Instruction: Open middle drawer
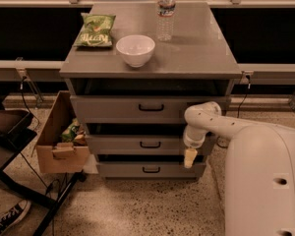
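Middle drawer [115, 144] looked shut, handle [150, 144] ungrasped; end effector [189, 157] hung at 4 o'clock of it, holding nothing, openness couldn't be told, whole pull left.

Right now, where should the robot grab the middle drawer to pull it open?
By the small black handle at the centre of the middle drawer, coming straight from the front: it is a thin sideways bar. The claw hangs to the handle's right.
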Available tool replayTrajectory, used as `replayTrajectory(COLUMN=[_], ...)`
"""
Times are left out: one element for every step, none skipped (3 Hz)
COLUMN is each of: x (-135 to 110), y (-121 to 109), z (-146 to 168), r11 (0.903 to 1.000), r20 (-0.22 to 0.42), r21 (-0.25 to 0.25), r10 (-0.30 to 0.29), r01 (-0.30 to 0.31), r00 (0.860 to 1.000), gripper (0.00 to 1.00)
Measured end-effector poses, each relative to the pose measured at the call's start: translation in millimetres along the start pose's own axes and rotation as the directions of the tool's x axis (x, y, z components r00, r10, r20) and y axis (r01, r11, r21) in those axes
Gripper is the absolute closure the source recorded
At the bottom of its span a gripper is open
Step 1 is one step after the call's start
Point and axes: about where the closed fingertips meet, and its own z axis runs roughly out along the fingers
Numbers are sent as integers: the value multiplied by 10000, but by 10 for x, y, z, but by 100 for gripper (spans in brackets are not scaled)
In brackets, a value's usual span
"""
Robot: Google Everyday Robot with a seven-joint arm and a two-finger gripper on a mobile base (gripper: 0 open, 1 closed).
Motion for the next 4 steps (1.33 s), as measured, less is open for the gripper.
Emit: replayTrajectory(x=[-8, -12, -20, -25], y=[0, -9, -17, -22], z=[16, -37, -128, -183], r11=[10000, 10000, 10000, 10000], r20=[26, 26, 26, 26], r21=[-34, -33, -33, -33], r10=[1, 3, 3, 3], r01=[-1, -3, -3, -3], r00=[10000, 10000, 10000, 10000], gripper=[40, 71, 95, 85])
